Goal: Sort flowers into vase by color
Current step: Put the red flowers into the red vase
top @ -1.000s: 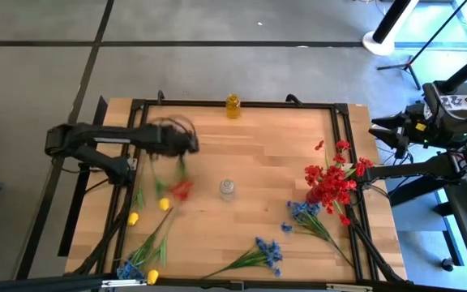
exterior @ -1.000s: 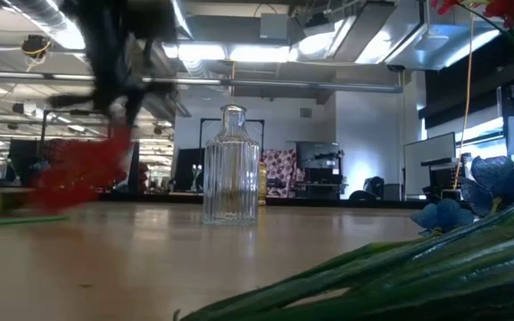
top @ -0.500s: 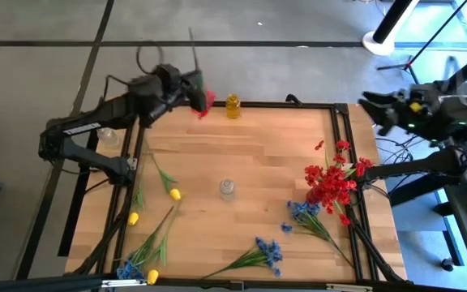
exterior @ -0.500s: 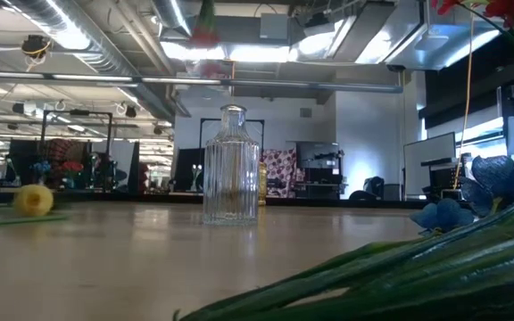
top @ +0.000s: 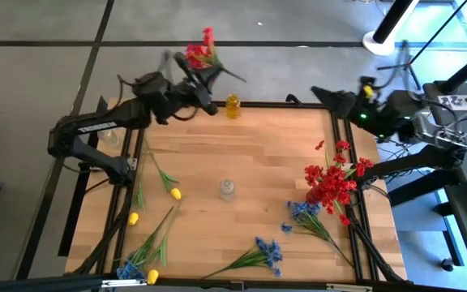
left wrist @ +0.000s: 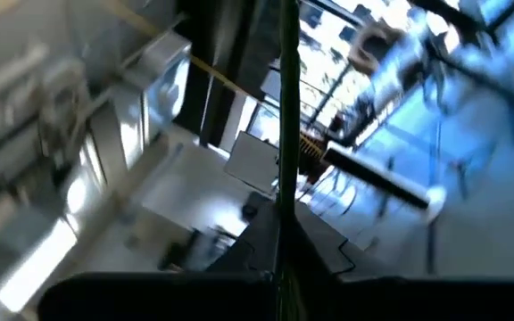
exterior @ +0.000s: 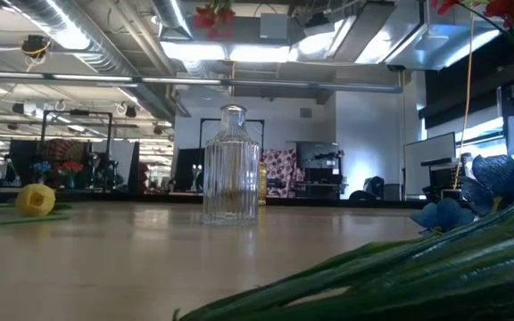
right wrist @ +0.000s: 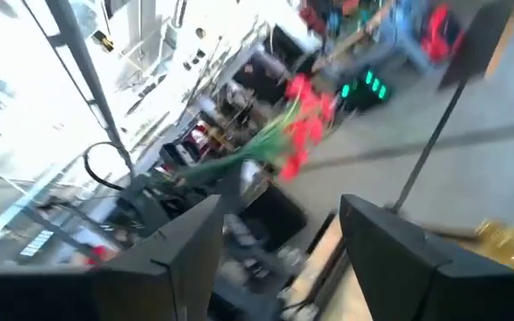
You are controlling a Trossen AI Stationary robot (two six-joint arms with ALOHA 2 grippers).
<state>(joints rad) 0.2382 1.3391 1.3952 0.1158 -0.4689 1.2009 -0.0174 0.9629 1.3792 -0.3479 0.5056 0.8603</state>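
The wooden table (top: pixel 242 162) is showing wide bare boards across the upper middle of the high view, with only the small glass vase (top: pixel 227 189) standing at centre. The left gripper (top: pixel 194 84) is hanging over the table's top edge at upper left, clamped tight on a red flower sprig (top: pixel 199 52), blossoms sticking up beyond the frame rail beside the yellow bottle (top: pixel 233 105). The right gripper (top: pixel 324 96) is hovering at the upper right corner, fingers apart, gripping nothing. Red flowers (top: pixel 331 182) are standing at the right edge.
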